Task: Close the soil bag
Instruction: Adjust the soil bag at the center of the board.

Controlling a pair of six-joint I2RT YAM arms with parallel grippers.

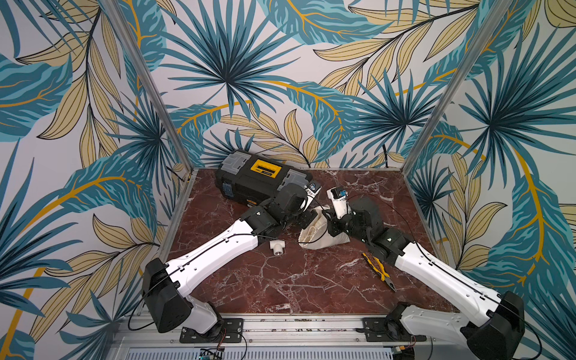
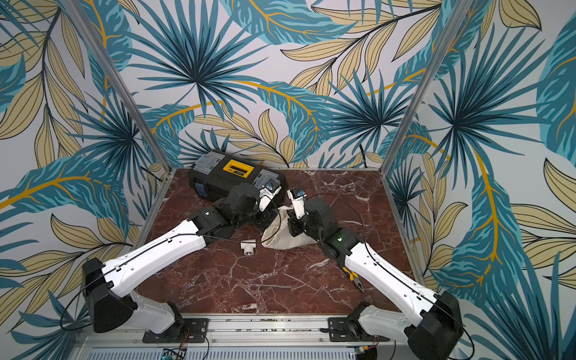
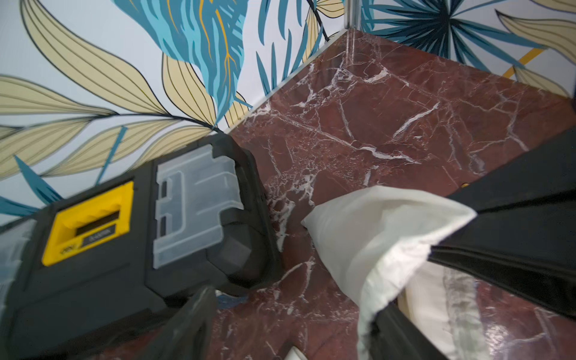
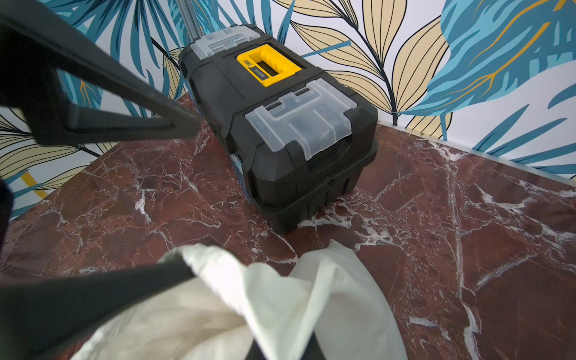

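Soil bag (image 1: 324, 240) not yet cinched | right gripper (image 3: 431, 252) was pinched shut on its rim | left gripper (image 4: 193, 196) stood part-open astride it, holding nothing | needed a firm bite, then a steady opposing pull

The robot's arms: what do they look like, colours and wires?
The left arm and right arm have white shells on the long sections, with black joints and bases. A thin black cable runs along each. The fingers are black; a small green light glows on the right arm.

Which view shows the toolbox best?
Right wrist view: the toolbox is nearly whole and sharp, handle and both latches visible. Left wrist view crops and blurs it; both top views show it small, partly behind the left arm.
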